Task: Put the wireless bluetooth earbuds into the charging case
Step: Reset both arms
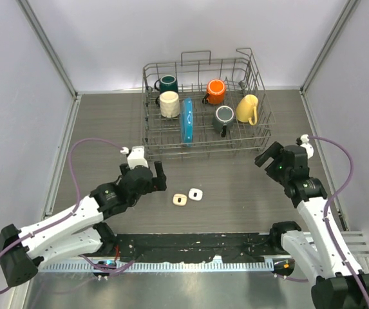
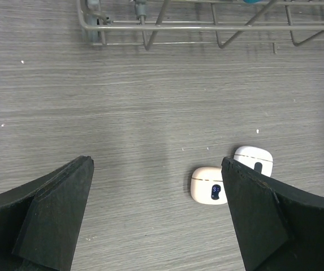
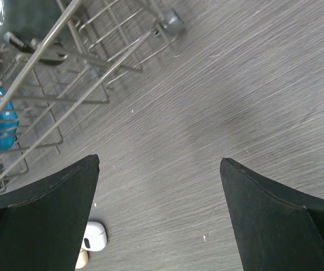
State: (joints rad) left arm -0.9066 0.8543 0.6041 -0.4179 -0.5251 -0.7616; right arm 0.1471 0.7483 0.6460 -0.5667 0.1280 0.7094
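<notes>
Grey wood-grain table (image 1: 236, 187) carries two small rounded charging cases, a cream case (image 1: 180, 199) and a white case (image 1: 195, 194). They lie side by side and nearly touching, between the two arms and in front of the wire rack (image 1: 203, 138). Each shows a dark mark on top. No separate earbuds can be made out.

The left arm (image 1: 62, 222) lies low, stretched from the near left corner toward the middle. Its left gripper (image 1: 143, 170) points at the rack and sits just left of the cases. The jaws are spread wide and hold nothing. In its wrist view the cases sit beside one finger (image 2: 263, 214), which hides the white case's near edge.

The right arm (image 1: 319, 219) rises from the near right and bends at the elbow. Its right gripper (image 1: 269, 153) is angled toward the rack's front right corner, well apart from the cases. Its jaws are also released and empty.
</notes>
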